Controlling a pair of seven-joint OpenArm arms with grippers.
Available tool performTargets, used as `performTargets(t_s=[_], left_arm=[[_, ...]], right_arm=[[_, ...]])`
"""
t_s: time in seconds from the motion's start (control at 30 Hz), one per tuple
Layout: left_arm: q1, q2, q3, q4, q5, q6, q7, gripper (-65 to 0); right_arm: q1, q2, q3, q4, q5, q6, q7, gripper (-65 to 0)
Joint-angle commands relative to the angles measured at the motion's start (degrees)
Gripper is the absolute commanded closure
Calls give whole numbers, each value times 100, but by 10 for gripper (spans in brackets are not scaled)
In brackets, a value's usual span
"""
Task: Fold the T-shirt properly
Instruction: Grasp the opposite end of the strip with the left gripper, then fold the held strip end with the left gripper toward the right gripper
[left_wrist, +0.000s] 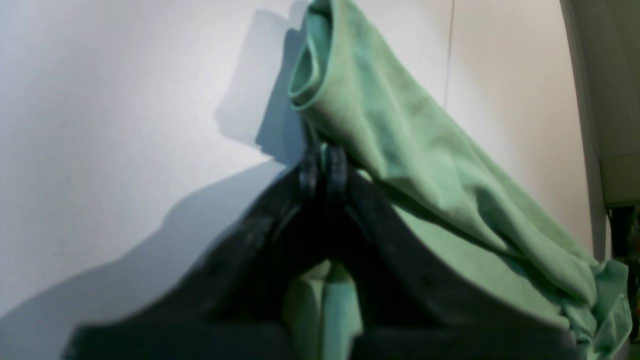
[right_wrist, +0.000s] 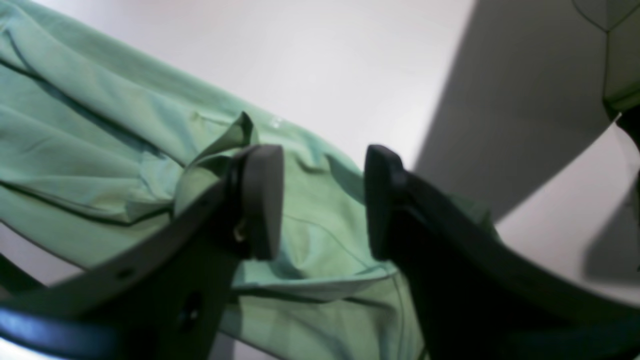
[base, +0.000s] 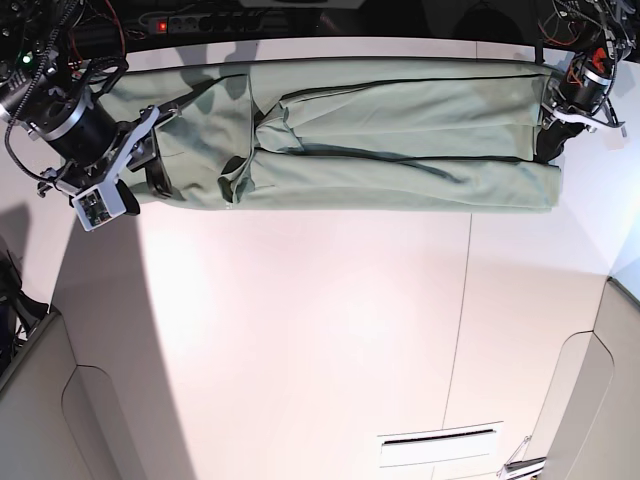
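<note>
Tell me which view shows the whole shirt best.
Base view: the shirt lies stretched across the table's far edge, both ends visible. Left wrist shows only a bunched end; right wrist only the part by the collar.

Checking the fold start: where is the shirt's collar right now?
In the base view the collar lies at the T-shirt's left end, near the open right claw, along the table's far edge.
</note>
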Motion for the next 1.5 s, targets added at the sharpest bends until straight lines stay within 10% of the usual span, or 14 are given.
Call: performTargets(t_s=[0.0, 0.5, 0.63, 0.73, 1.1, 1.3, 1.47], left_arm=[[59, -17, 4, -11, -20, 143, 48, 0], [57, -20, 4, -9, -782, 143, 280, 0], [57, -20, 4, -9, -780, 143, 297, -242], [42, -17, 7, -9, -778, 143, 297, -255], [-146, -17, 455, -9, -463, 143, 229, -253], [-146, -17, 452, -9, -485, 143, 214, 0], [-144, -20, 437, 0, -496, 143, -33, 0]], right_arm=[[44, 48, 28, 96, 48, -24, 155, -263], [42, 50, 28, 96, 46, -85, 155, -263], [42, 50, 28, 96, 46, -85, 155, -263], [44, 50, 28, 96, 46, -85, 157, -263], [42, 50, 28, 96, 46, -85, 179, -263], [42, 50, 28, 96, 46, -85, 181, -263], [42, 50, 28, 96, 42, -85, 197, -263]])
